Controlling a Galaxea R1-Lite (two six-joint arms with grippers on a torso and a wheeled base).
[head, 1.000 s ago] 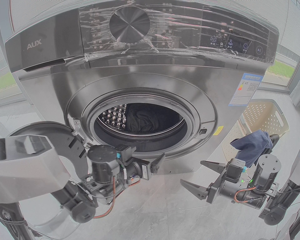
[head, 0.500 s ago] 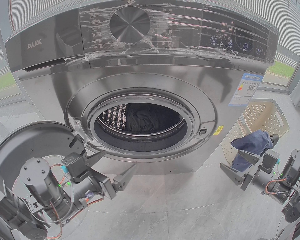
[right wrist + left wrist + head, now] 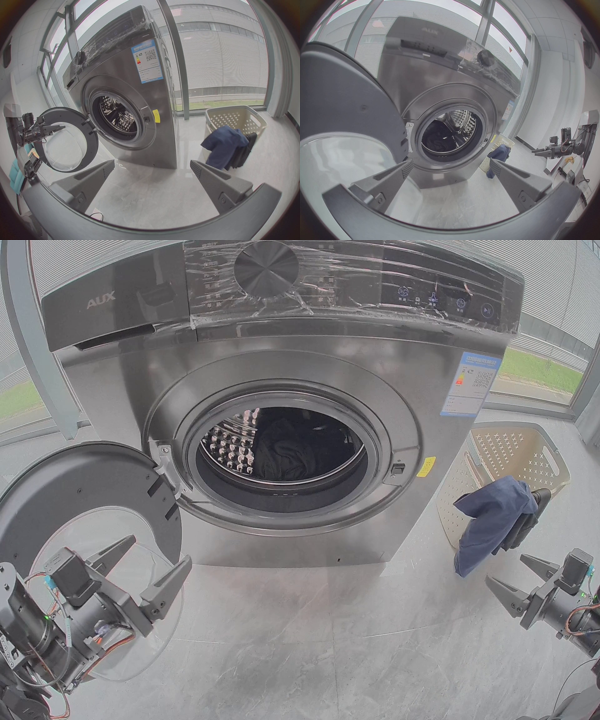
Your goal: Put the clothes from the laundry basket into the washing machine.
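Firstly, head view: left claw (image 3: pixel 159 549) open, empty, low by the swung-open door (image 3: pixel 81 490); right claw (image 3: pixel 506 569) open, empty, near the navy garment (image 3: pixel 494 515) draped over the laundry basket (image 3: pixel 522 459) rim; dark clothes (image 3: pixel 294 449) already lie inside the washing machine (image 3: pixel 350 365). Left wrist view: that claw faces the machine's mouth from well apart. Right wrist view: a black garment (image 3: pixel 243 153) hangs behind the navy one; judged step is the next pick, calling for an approach and a pinch on the hanging navy fold.
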